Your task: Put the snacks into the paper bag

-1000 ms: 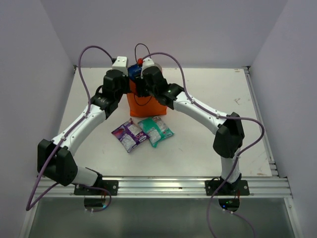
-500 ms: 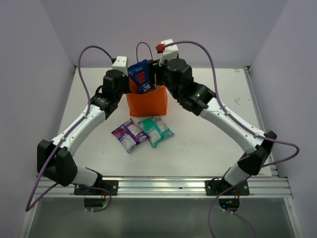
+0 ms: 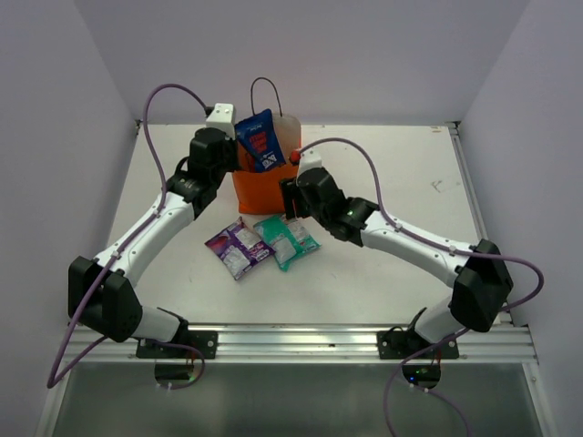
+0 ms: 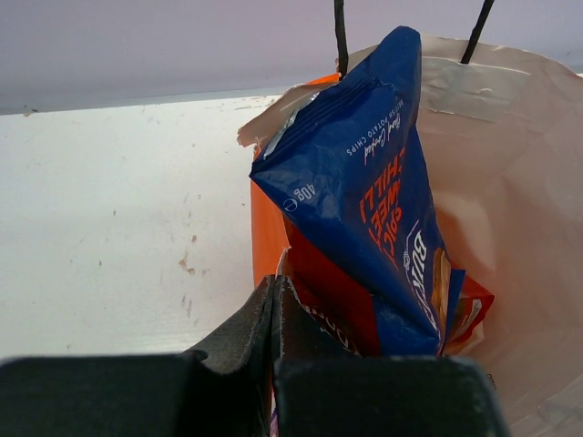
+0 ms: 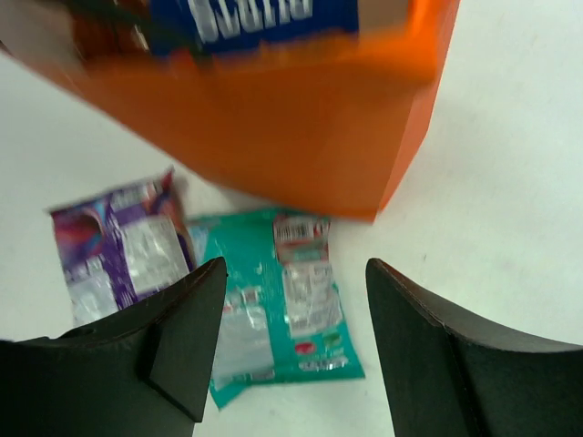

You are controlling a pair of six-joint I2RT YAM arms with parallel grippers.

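Note:
The orange paper bag stands upright at the back middle. The dark blue bag sticks out of its top, with a red packet beside it inside. My left gripper is shut on the bag's left rim, fingers pressed together on the paper edge. My right gripper is open and empty, in front of the bag, above the small teal pack. The small purple pack lies left of the teal one. In the right wrist view the teal pack lies between my open fingers, the purple pack to the left.
The white table is walled at the left, back and right. A metal rail runs along the near edge. Thin dark loop handles rise above the bag. The bag's front face is close ahead of my right gripper.
My right gripper has let go of the dark blue bag, which now stands in the paper bag. It then drew back and came down in front of the bag over the teal pack. The left arm held still.

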